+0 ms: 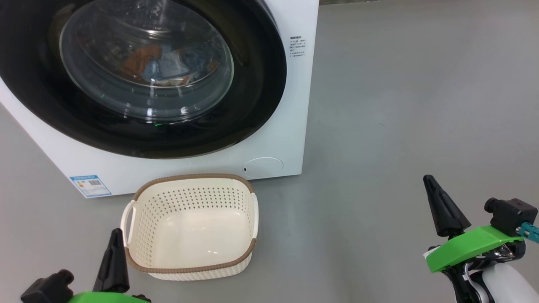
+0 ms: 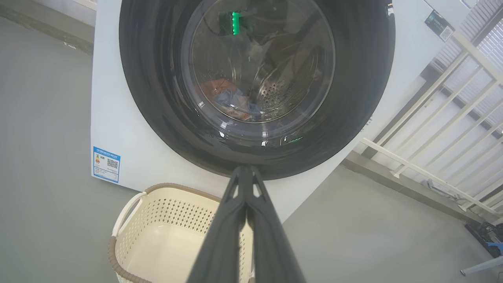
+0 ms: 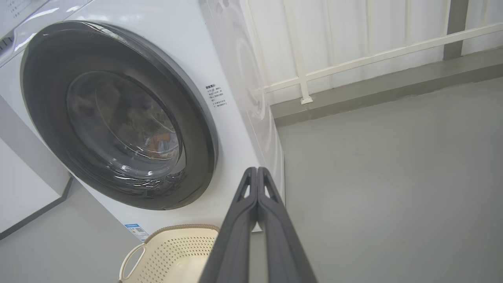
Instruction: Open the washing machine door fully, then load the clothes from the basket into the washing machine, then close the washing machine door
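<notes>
The white washing machine (image 1: 278, 139) stands ahead with its black-rimmed round door (image 1: 252, 97) shut flat against the front. Behind the door's glass lie the clothes (image 1: 160, 67), blue and orange, inside the drum. On the floor before the machine sits the cream basket (image 1: 189, 229) with nothing in it. My left gripper (image 1: 114, 235) hangs just left of the basket, fingers pressed together, holding nothing. Far to the right, my right gripper (image 1: 429, 182) is shut too, over bare floor. The door (image 2: 157, 98) and the clothes (image 2: 228, 96) also appear in the left wrist view, with the basket (image 3: 169, 251) in the right wrist view.
Grey floor (image 1: 400, 105) spreads to the right of the machine. A white railing (image 3: 353, 63) and a low kerb run behind it. A blue label sticker (image 1: 90, 185) marks the machine's lower left front.
</notes>
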Controlling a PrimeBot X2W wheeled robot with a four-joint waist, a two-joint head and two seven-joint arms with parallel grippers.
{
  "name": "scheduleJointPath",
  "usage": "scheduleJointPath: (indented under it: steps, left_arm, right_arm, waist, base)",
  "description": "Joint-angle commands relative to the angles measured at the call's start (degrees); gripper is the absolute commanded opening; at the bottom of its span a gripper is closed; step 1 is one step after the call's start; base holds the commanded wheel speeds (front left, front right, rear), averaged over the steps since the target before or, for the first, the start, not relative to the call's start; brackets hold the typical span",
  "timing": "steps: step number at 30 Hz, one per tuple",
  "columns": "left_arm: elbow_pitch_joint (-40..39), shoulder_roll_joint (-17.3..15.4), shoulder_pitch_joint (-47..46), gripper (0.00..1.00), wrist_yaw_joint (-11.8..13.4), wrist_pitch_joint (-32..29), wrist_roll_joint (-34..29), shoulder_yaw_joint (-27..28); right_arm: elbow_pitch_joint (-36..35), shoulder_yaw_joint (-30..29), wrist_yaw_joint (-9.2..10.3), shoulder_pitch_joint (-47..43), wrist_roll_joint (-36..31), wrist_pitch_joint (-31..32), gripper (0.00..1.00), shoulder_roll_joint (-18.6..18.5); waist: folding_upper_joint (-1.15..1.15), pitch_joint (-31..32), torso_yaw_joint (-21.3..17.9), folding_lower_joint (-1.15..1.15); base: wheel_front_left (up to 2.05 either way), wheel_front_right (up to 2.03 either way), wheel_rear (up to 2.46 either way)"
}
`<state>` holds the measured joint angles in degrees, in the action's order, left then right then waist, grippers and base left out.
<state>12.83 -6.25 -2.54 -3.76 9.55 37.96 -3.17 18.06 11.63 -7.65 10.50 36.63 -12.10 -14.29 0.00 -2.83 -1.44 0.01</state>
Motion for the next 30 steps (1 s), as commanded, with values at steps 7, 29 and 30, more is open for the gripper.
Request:
scheduleJointPath:
  steps: [7, 29, 30]
  left_arm:
    - [-0.98, -0.37, -1.74, 0.00, -0.55, -1.29, 5.02, 1.55]
    - [-0.51, 0.42, -2.15, 0.00, -1.22, -4.42, 15.41, 3.28]
    - [-0.49, 0.46, -2.17, 0.00, -1.25, -4.57, 15.91, 3.36]
  right_arm:
    - [-1.75, -2.04, 0.03, 0.81, 5.48, 1.44, 0.00, 0.30]
    - [-2.24, -5.20, 0.06, -0.30, 16.27, 4.87, 0.00, 2.47]
    - [-2.26, -5.35, 0.06, -0.35, 16.78, 5.03, 0.00, 2.58]
  waist:
    - [0.00, 0.21, 0.11, -0.01]
    - [0.00, 0.72, 0.39, -0.01]
    - [0.00, 0.75, 0.41, -0.01]
  base:
    - [0.00, 0.00, 0.00]
    - [0.00, 0.00, 0.00]
    - [0.00, 0.00, 0.00]
